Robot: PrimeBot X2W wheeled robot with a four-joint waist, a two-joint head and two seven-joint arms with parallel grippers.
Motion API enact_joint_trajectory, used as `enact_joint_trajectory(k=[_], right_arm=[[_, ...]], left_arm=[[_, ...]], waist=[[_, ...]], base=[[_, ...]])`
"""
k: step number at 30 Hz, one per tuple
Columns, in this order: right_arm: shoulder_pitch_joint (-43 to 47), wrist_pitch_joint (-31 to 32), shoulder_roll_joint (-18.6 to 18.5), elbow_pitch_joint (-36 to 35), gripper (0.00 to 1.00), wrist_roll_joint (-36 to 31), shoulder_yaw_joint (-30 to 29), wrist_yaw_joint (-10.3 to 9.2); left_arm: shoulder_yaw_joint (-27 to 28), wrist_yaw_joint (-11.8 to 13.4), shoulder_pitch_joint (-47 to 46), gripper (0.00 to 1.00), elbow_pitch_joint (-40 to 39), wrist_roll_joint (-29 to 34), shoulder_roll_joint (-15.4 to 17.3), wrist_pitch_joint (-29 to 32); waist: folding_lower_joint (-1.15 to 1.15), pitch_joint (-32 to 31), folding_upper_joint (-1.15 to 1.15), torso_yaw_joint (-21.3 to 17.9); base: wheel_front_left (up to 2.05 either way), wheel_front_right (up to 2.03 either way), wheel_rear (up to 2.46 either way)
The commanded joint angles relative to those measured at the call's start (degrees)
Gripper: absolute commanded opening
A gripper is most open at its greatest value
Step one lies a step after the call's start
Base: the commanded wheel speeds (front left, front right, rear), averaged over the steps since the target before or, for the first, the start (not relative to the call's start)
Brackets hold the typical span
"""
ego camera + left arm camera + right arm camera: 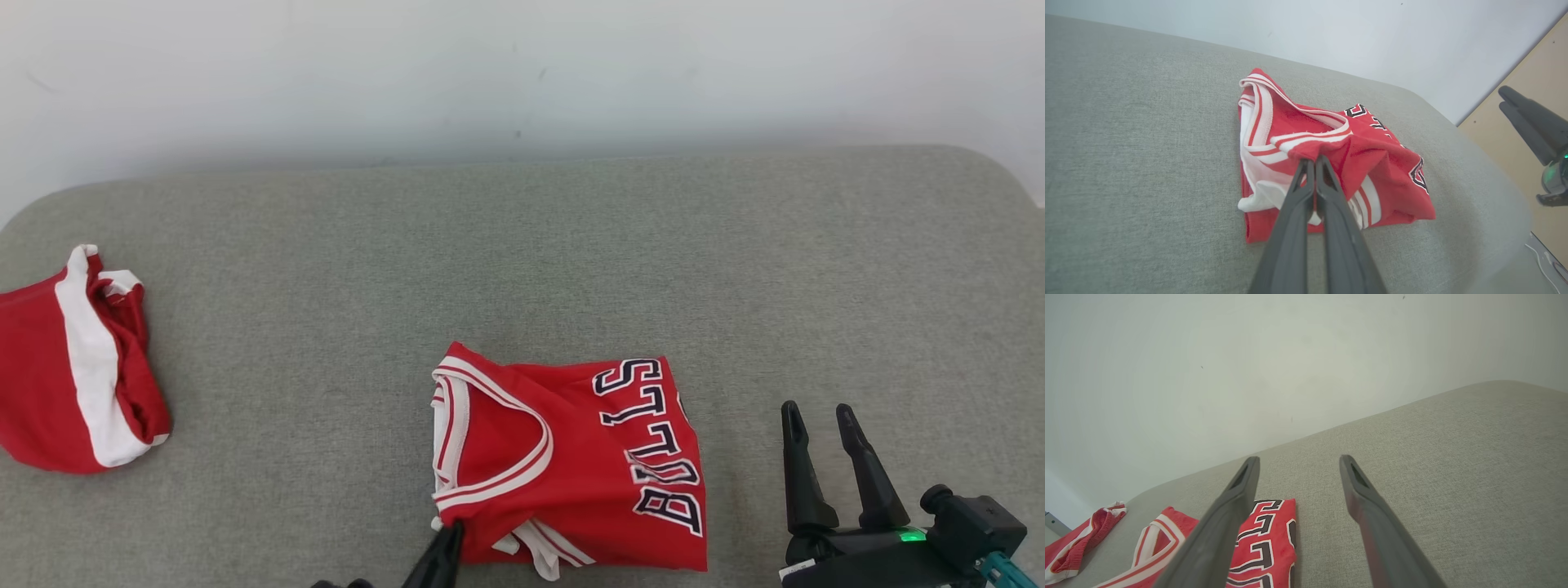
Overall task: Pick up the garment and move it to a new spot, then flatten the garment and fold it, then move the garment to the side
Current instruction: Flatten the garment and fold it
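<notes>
- Red jersey, folded, lies mid bench.
- L gripper closed on its near corner; R gripper open, apart.
- Risk: pinch maybe takes top layer only, fold opens when dragged.

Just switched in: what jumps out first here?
The folded red jersey lies in the middle of the grey cushion, with the left gripper shut on its near-left corner. Another red-and-white garment sits far left. The right gripper stands open, right of the jersey and apart from it.

Dark tapered fingers, green light
</notes>
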Motion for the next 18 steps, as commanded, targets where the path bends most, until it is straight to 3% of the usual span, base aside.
enact_joint_trajectory(k=[1,12,13,15,16,18], right_arm=[[0.4,0.0,-0.3,0.1,1.0,0.2,0.1,-0.14],[0.0,0.0,-1.1,1.2,1.0,0.8,0.3,-0.14],[0.0,0.0,-1.1,1.3,1.0,0.9,0.3,-0.14],[0.0,0.0,-1.2,1.5,1.0,1.0,0.2,-0.14],[0.1,0.0,-1.2,1.6,1.0,1.0,0.1,-0.14],[0.2,0.0,-1.2,1.7,1.0,0.9,-0.1,-0.14]], left_arm=[[0.5,0.6,1.0,0.0,-0.8,0.3,0.7,-0.1],[0.6,1.2,2.8,0.0,0.0,-0.6,1.5,0.0],[0.6,1.3,2.7,0.05,0.2,-0.6,1.5,-0.1],[0.7,1.5,2.6,0.93,0.4,-0.4,1.5,-0.7],[1.0,1.7,2.4,1.0,0.2,-0.3,1.4,-1.1],[1.5,1.8,2.2,1.0,-0.2,-0.1,1.5,-2.0]], waist=[[0.0,0.2,0.0,0.7],[0.0,0.4,0.0,0.8],[0.0,0.3,0.0,0.8],[0.0,0.2,0.0,0.7],[0.0,0.1,0.0,0.7],[0.0,-0.1,0.0,0.7]], base=[[0.0,0.0,0.0],[0.0,0.0,0.0],[0.0,0.0,0.0],[0.0,0.0,0.0],[0.0,0.0,0.0],[0.0,0.0,0.0]])
